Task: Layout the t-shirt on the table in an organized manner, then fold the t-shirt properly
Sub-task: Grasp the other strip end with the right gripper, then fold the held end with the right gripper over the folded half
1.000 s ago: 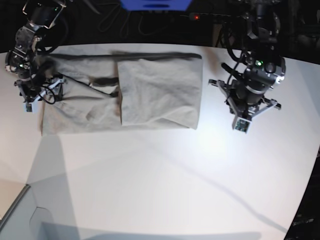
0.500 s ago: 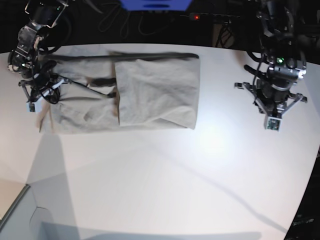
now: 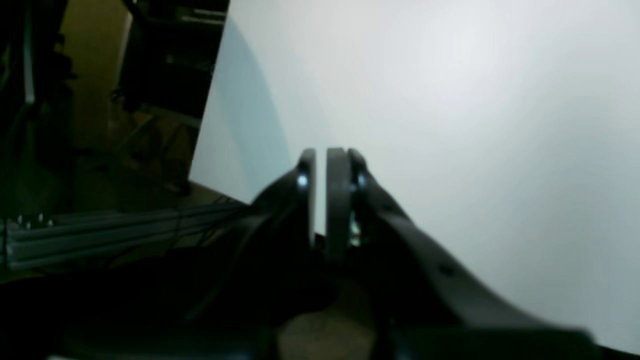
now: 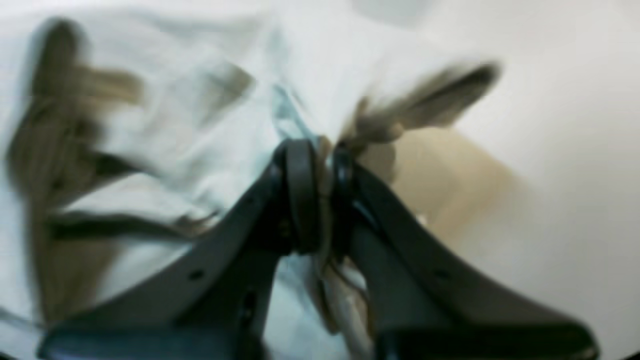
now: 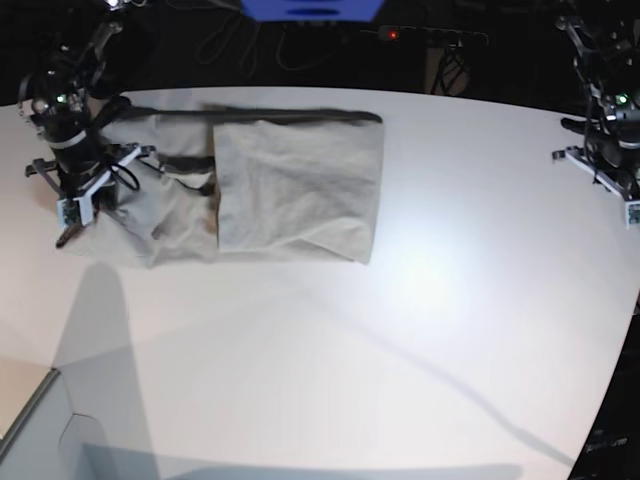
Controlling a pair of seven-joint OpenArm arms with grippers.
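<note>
Your right gripper (image 4: 320,155) is pinching an edge of the t-shirt (image 5: 290,180), its fingers (image 4: 300,200) pressing together on a bunched fold of cloth; your left gripper (image 3: 327,165) is carrying nothing, its fingers (image 3: 337,200) sitting nearly together over bare tabletop (image 5: 400,350). The t-shirt is lying mostly flat, stretching away from the clamped right fingers and well apart from the left fingers, with one panel already doubled over the body. You are judging the task as partly done: a first fold is in place, while the rumpled end beside the right fingers is waiting to be folded in and the whole squared up. The tabletop is showing smooth, white and glossy, with a curved edge near the left fingers; beyond it the room is lying dark, with cables (image 5: 240,40) and a blue object (image 5: 310,8) at the far side.
</note>
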